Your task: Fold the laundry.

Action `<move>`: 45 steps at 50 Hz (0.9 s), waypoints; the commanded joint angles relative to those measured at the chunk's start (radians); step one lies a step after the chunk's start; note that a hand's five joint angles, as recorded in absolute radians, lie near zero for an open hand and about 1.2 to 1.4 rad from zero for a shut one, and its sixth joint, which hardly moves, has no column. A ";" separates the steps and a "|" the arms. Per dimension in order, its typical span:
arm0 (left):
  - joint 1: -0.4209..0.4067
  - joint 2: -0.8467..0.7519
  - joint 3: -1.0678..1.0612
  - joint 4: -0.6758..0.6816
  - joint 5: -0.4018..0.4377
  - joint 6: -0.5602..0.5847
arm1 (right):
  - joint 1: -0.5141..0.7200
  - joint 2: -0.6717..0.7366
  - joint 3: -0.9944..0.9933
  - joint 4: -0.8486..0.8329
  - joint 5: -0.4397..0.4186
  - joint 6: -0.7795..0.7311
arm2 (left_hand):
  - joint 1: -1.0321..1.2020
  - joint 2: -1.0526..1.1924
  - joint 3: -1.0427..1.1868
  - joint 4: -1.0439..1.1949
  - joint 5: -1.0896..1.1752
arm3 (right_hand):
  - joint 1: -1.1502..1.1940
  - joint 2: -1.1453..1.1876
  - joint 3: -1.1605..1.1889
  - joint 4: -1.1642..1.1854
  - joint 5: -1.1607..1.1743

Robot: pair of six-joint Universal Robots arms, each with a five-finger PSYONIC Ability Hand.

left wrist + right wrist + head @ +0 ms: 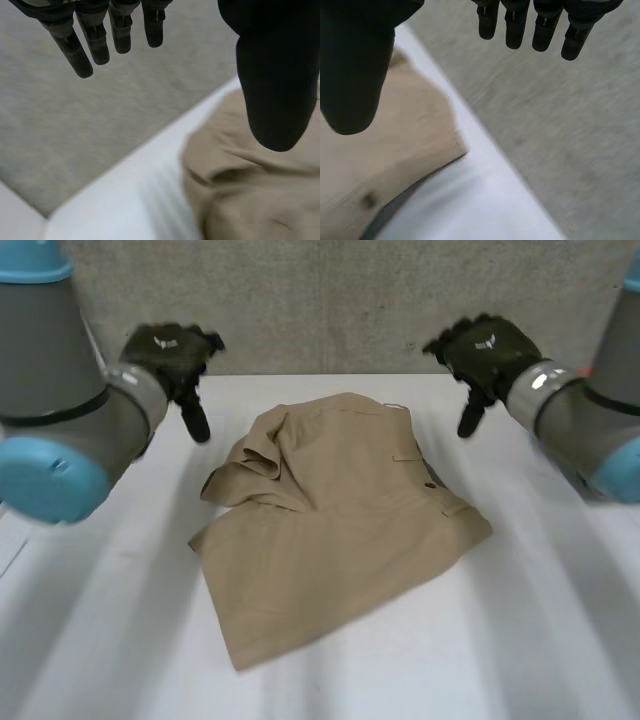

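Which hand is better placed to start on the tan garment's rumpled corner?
Probably left: the open left hand hovers beside the rumpled corner of the tan garment; the right hand, also open, hangs off its smoother side.

A white table (560, 640) is stretching across the whole foreground, its top catching soft, even light, with pale bands of shade running toward the near edge. Right behind it a grey, speckled wall (330, 300) is rising from the far edge, looking like bare concrete. In both wrist views that same mottled grey is meeting the table's white rim along a clean diagonal line.
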 commanded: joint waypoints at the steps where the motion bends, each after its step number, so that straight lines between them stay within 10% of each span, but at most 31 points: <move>1: -0.041 0.182 -0.382 -0.107 0.196 -0.005 | -0.087 -0.055 0.218 0.211 -0.148 -0.159 | -0.012 -0.028 -0.033 -0.022 -0.046 | 0.008 0.026 0.021 0.023 0.010; 23: -0.160 0.156 -0.757 0.077 0.150 0.029 | -0.190 -0.029 0.574 -0.134 -0.271 -0.312 | 0.470 0.454 0.449 0.460 0.436 | 0.831 0.848 0.843 0.845 0.833; 45: -0.183 0.089 -0.737 0.190 0.038 0.038 | -0.158 0.031 0.643 -0.425 -0.280 -0.249 | 0.150 0.135 0.129 0.140 0.117 | 0.296 0.314 0.309 0.311 0.298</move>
